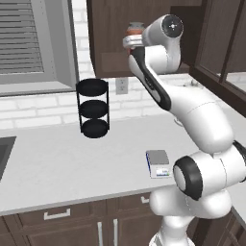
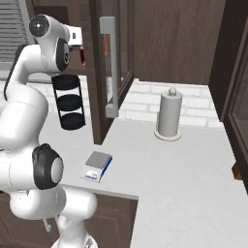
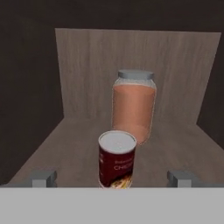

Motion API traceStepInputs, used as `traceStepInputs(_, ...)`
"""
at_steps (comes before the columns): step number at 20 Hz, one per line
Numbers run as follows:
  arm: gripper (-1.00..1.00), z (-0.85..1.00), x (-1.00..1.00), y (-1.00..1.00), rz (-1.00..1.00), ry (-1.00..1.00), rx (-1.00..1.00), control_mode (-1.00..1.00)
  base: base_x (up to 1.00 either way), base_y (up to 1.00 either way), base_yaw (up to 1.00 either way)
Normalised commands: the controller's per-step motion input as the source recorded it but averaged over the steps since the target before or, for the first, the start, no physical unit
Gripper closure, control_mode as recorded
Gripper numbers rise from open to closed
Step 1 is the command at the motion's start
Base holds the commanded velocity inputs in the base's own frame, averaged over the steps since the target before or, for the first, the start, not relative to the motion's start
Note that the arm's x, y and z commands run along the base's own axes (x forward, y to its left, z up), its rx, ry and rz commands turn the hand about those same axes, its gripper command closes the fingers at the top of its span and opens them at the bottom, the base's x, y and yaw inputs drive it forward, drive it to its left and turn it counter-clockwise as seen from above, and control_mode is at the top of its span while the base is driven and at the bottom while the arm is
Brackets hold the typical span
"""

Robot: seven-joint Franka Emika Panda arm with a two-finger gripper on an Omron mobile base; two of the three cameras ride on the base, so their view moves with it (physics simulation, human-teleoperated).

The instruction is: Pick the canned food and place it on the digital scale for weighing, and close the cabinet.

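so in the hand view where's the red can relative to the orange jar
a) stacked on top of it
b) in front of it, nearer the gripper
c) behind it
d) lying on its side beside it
b: the canned food stands upright nearer the camera, between the open gripper's fingertips, with the jar behind it on the cabinet shelf.

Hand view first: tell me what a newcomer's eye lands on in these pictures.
The dark red can stands upright on the cabinet shelf, between the open tool's fingertips, with the taller orange-brown jar right behind it. From the base, the white arm reaches up into the open cabinet, and the digital scale waits on the counter below.
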Motion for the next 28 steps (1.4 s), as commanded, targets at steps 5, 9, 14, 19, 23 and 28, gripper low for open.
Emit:
traceStepInputs(5,-1.00,-0.10,0.47,0.00,0.00,0.00,0.00,-1.00,0.00,0.00,0.00)
traceStepInputs(9,-1.00,-0.18,0.38,0.00,0.00,0.00,0.00,-1.00,0.00,0.00,0.00)
traceStepInputs(14,-1.00,-0.30,0.25,0.00,0.00,0.00,0.00,-1.00,0.00,0.00,0.00)
traceStepInputs(19,-1.00,-0.24,0.25,0.00,0.00,0.00,0.00,-1.00,0.00,0.00,0.00)
traceStepInputs(23,-1.00,-0.13,0.30,0.00,0.00,0.00,0.00,-1.00,0.00,0.00,0.00)
traceStepInputs(28,-1.00,-0.14,0.21,0.00,0.00,0.00,0.00,-1.00,0.00,0.00,0.00)
